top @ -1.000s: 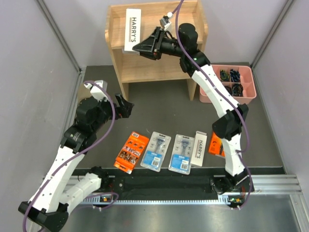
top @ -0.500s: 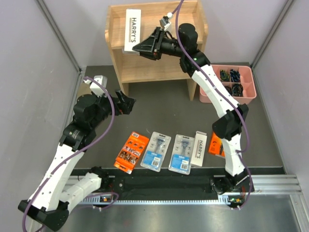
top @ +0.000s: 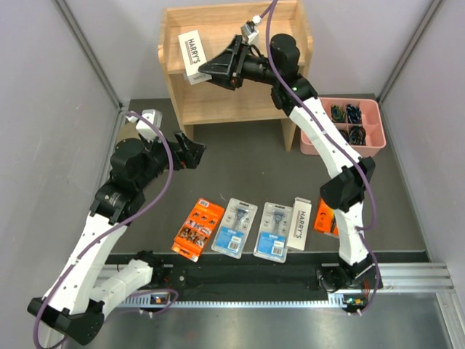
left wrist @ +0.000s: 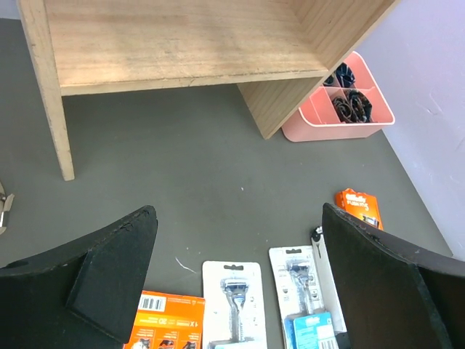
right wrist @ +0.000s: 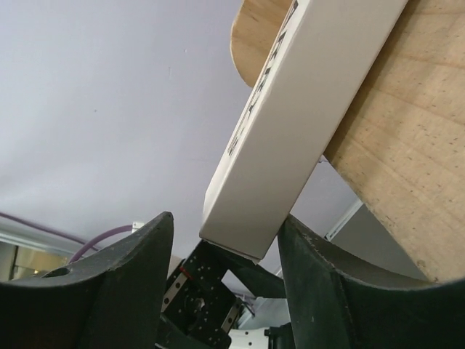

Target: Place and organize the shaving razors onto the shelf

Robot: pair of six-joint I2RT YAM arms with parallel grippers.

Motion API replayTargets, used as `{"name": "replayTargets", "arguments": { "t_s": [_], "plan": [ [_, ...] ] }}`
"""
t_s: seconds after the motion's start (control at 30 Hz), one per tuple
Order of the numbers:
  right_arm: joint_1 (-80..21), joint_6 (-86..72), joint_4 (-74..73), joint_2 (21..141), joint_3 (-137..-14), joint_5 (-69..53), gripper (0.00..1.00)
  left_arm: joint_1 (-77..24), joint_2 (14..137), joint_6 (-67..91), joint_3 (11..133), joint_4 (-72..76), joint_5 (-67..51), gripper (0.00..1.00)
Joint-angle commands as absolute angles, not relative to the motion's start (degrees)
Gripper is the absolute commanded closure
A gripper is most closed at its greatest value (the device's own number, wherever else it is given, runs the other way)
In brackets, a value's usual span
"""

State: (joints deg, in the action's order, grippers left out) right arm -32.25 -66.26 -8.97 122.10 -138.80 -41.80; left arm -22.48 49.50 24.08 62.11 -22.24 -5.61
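The light-wood shelf (top: 232, 65) stands at the back. A white "HARRY'S" box (top: 192, 53) lies tilted on its top tier at the left. My right gripper (top: 208, 70) is at that box's near end, jaws apart. In the right wrist view the box (right wrist: 290, 123) sits between my open fingers (right wrist: 225, 225), against the right one only. On the table lie an orange pack (top: 197, 229), two blister packs (top: 235, 226) (top: 274, 230), a second white box (top: 298, 223) and an orange pack (top: 325, 217) half hidden by the right arm. My left gripper (top: 190, 154) hovers open and empty above them (left wrist: 238, 218).
A pink compartmented tray (top: 370, 145) with small dark items stands right of the shelf and shows in the left wrist view (left wrist: 312, 120). Grey walls close in both sides. The shelf's lower tier (left wrist: 174, 43) is bare wood. A black rail runs along the near edge.
The white box on the top tier has tipped from upright-looking to tilted and shifted left. The right gripper opened further. The left arm rose a little toward the shelf.
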Motion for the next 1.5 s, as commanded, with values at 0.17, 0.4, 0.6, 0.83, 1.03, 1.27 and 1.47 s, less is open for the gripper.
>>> {"name": "replayTargets", "arguments": {
  "t_s": [0.17, 0.4, 0.6, 0.83, 1.03, 1.27, 1.47],
  "plan": [
    [-31.99, -64.61, -10.45, 117.17, -135.97, -40.43, 0.22, -22.32, 54.84, 24.17, 70.82, -12.49, -11.25, 0.16],
    [-31.99, -62.23, -12.13, 115.23, -134.03, -38.76, 0.1, -22.32, 63.01, 23.99, 79.18, -8.88, -17.92, 0.4],
    [-32.08, -61.79, -12.48, 114.61, -132.89, -38.85, 0.09, -22.32, 70.04, 24.78, 85.86, -8.26, -25.3, 0.73],
    [-32.08, -61.61, -12.22, 113.91, -132.28, -39.02, 0.09, -22.32, 72.77, 25.75, 86.31, -3.89, -21.99, 0.84],
    [-31.99, -61.52, -11.6, 112.85, -130.26, -39.29, 0.08, -22.32, 74.35, 26.89, 86.04, -0.44, -18.29, 0.9],
    [-31.99, -60.82, -12.22, 111.97, -129.38, -39.55, 0.07, -22.32, 77.16, 28.91, 85.87, 4.39, -13.54, 0.94],
    [-31.91, -60.64, -12.22, 111.44, -129.29, -39.64, 0.07, -22.32, 78.84, 29.62, 86.04, 6.68, -8.27, 0.93]
  ]
}}
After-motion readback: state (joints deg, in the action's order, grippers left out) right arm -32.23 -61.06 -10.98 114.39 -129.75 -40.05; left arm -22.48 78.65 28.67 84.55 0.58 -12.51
